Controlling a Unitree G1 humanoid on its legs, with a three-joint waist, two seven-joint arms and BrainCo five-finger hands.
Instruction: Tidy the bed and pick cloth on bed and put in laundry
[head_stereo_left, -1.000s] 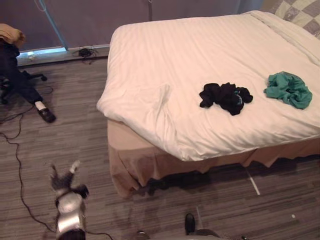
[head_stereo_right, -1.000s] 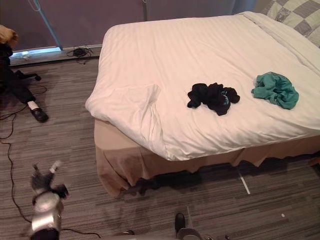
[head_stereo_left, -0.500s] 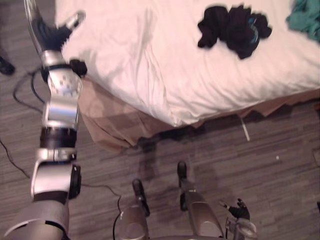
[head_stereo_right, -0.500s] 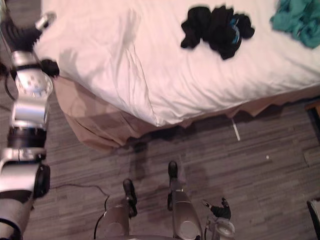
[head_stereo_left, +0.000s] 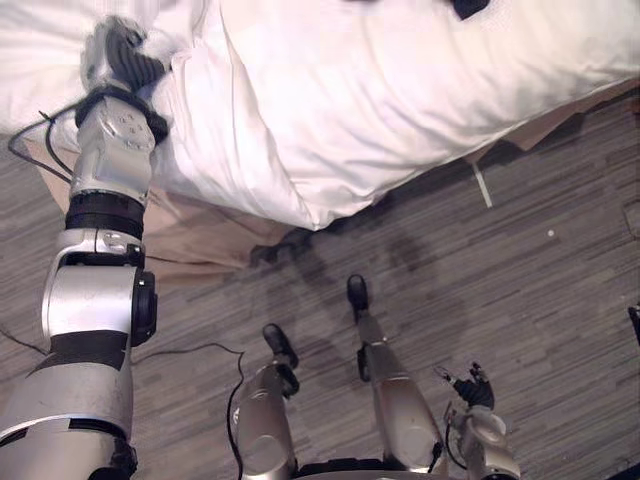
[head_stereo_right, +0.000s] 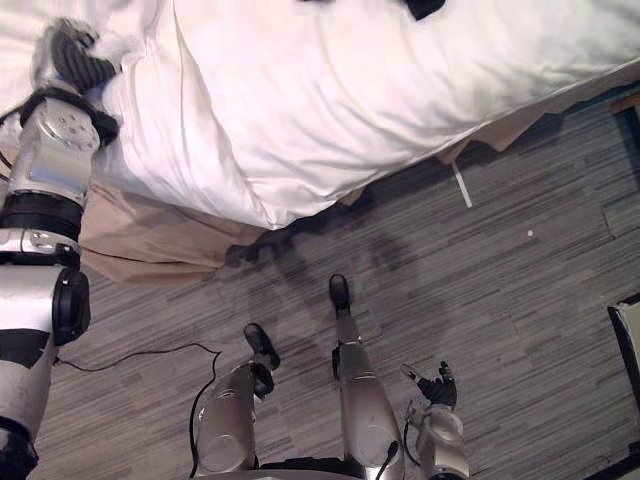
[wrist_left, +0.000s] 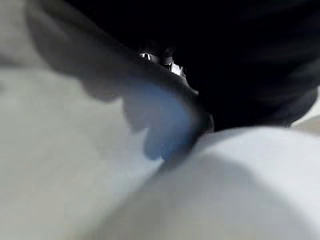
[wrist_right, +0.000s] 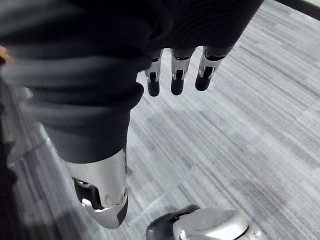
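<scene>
Far left: left hand up at the bed's near-left corner, dark cover against the bunched white duvet, fingers lost in the folds; clenched or released, cannot tell. Under that corner, tan bed skirt above the grey carpet. Middle: duvet draped over the near edge, creased. Far edge, right of centre: a scrap of the black cloth lying on the duvet, well apart from both hands. Near right: right hand low over the carpet, released, fingers relaxed, thumb apart, holding nothing.
</scene>
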